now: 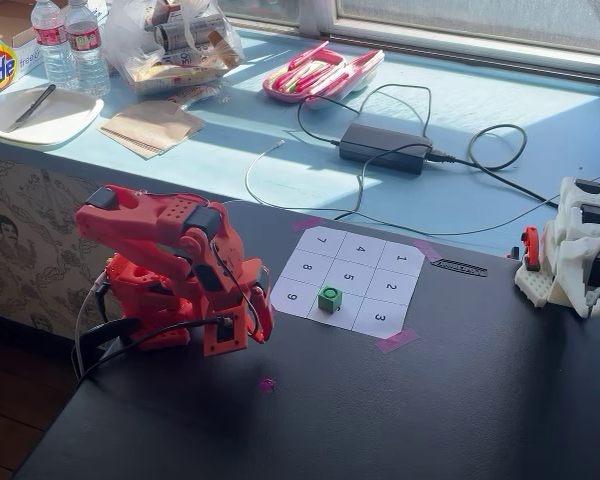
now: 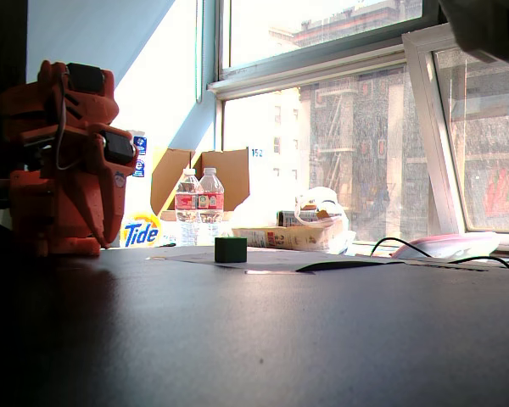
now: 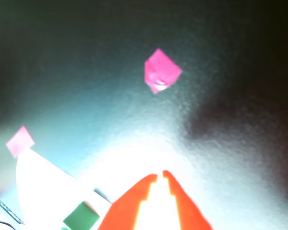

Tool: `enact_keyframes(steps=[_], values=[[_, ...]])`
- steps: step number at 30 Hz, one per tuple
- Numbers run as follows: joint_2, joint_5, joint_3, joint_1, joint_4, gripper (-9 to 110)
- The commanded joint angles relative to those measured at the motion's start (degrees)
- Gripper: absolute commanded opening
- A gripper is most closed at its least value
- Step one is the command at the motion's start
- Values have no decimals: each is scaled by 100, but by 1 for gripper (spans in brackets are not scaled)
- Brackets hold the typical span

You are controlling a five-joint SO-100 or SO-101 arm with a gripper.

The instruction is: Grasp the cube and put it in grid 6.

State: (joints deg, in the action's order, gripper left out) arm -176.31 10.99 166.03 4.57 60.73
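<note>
A tiny, light, rigid bright green cube (image 1: 329,298) is seen on the numbered white paper grid (image 1: 348,277), graspable by opposite flat sides, while the orange two-finger gripper (image 3: 160,176) beside the grid is nearly closed and empty.

The orange arm (image 1: 170,265) sits folded over its base, upper links hunched and the wrist tipped down toward 5 o'clock in a fixed view. In the wrist view the gripper (image 3: 160,176) enters from 6 o'clock, its fingertips nearly touching, holding nothing.
</note>
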Motion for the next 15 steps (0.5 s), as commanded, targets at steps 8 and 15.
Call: enact_keyframes(steps=[8,15], values=[[-325,-26,325,-97,-167,1],[-642,-44,492,-141,-97,1]])
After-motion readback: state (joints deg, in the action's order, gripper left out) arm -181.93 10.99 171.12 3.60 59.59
